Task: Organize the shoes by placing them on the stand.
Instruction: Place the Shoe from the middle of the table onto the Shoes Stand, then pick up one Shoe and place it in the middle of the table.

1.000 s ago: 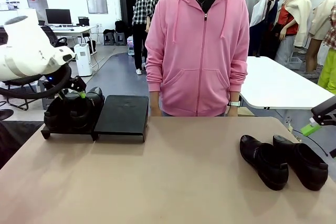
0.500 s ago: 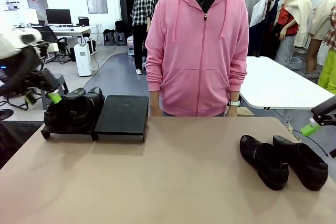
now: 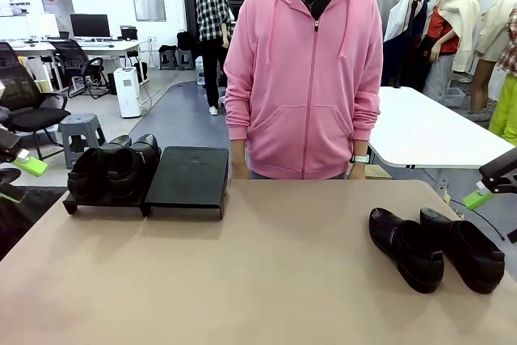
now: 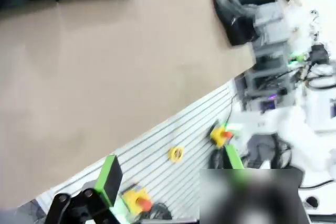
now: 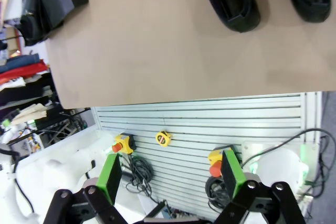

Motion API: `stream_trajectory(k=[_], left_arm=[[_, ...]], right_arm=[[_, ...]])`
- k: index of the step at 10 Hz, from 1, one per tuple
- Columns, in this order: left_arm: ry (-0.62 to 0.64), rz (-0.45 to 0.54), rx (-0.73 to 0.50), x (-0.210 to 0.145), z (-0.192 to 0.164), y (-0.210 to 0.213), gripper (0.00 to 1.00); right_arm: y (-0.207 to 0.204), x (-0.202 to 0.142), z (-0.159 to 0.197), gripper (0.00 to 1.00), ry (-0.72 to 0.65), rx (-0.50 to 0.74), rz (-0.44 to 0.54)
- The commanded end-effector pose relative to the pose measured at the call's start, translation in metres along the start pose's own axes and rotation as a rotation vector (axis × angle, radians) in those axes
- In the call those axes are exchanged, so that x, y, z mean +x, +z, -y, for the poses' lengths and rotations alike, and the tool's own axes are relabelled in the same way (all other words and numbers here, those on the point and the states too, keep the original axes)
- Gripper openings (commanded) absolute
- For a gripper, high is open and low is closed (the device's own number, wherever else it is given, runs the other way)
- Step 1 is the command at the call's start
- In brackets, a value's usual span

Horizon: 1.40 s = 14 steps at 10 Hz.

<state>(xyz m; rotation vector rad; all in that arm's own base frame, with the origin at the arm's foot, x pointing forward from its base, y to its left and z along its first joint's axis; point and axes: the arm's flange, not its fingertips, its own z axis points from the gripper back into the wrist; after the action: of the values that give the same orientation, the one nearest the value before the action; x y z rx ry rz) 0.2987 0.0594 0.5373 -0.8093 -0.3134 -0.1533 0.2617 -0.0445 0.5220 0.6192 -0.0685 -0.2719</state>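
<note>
On the left panel of the stand (image 3: pixel 187 177) sit two shoes (image 3: pixel 113 171) side by side; the other pair (image 3: pixel 436 250) lies on the table (image 3: pixel 266 280), well to the stand's right. The left gripper (image 3: pixel 19 181) hangs just left of the stand, jaws wide; the right gripper (image 5: pixel 172 177), far to the stand's right, gapes wide too.

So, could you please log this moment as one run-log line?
stand: left panel holds pair, right panel bare | loose pair on table, robot's right | left gripper open, empty | right gripper open, empty
</note>
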Motion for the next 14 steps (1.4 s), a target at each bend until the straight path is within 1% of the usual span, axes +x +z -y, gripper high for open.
stream_trajectory(k=[1,2,3,14], left_arm=[[0.052,0.094,-0.115,0.027,-0.030,-0.013,1.00],[0.046,0.051,-0.135,0.042,-0.037,-0.015,1.00],[0.057,0.065,-0.063,0.003,-0.022,-0.003,1.00],[0.057,0.065,-0.063,0.003,-0.022,-0.003,1.00]], right_arm=[[0.002,0.000,-0.001,1.00,0.022,0.036,-0.004],[0.002,0.000,-0.001,1.00,0.022,0.036,-0.004],[0.002,0.000,-0.001,1.00,0.022,0.036,-0.004],[0.002,0.000,-0.001,1.00,0.022,0.036,-0.004]])
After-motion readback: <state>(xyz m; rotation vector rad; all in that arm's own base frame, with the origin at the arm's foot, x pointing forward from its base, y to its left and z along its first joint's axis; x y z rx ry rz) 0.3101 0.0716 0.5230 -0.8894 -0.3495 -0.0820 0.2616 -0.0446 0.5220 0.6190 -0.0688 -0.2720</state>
